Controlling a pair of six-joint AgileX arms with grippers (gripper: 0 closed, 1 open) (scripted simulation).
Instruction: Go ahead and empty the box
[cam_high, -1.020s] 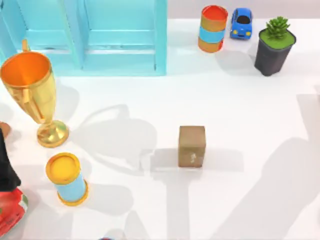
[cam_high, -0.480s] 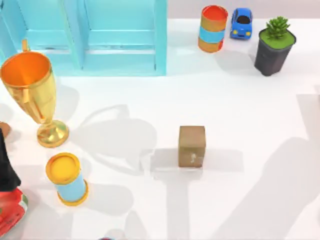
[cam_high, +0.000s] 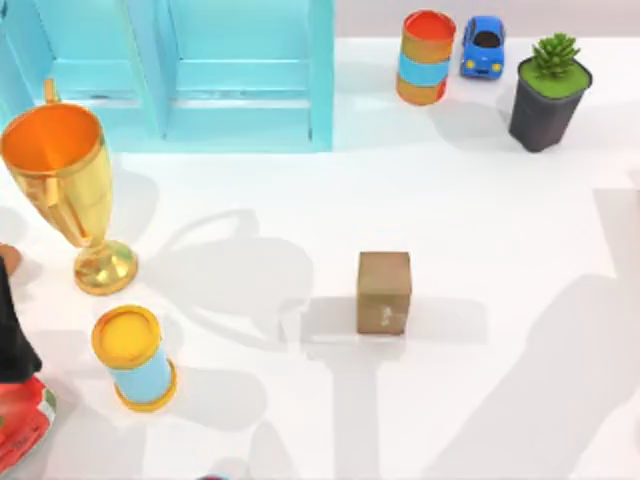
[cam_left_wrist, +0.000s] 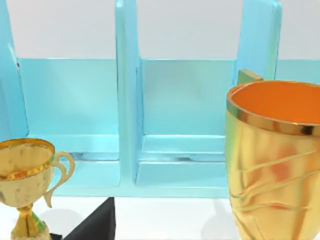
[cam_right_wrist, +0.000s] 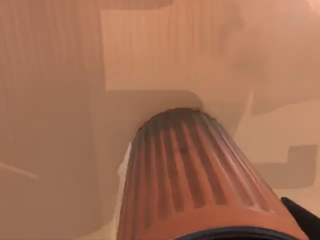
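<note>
One small brown cardboard box (cam_high: 384, 292) stands alone on the white table (cam_high: 500, 220), and everything else is well apart from it. Its top looks shut and plain, with a pale mark on its near side face; what it holds is hidden.

Far to the box's left stands a gold trophy cup (cam_high: 60, 190), and below that a yellow-topped can with a blue band (cam_high: 133, 357). Up and left of the box is a cyan shelf unit (cam_high: 240, 70). Up and right of the box are an orange can with a blue band (cam_high: 427, 57), a blue toy car (cam_high: 483, 45) and a potted succulent (cam_high: 548, 90).

The left wrist view looks at the shelf unit (cam_left_wrist: 130, 100) past the trophy cup (cam_left_wrist: 272, 160), with a smaller gold trophy (cam_left_wrist: 25, 170) off to the side. The right wrist view looks along a ribbed orange cylinder (cam_right_wrist: 195, 170) that I cannot identify.

I cannot tell whether the left gripper or the right gripper is spread or closed.

Judging by this, emptying has not begun and the step in hand is the approach. The next move calls for bringing one arm over the box, then finding a way in: lifting its top or gripping its sides to tip it.
</note>
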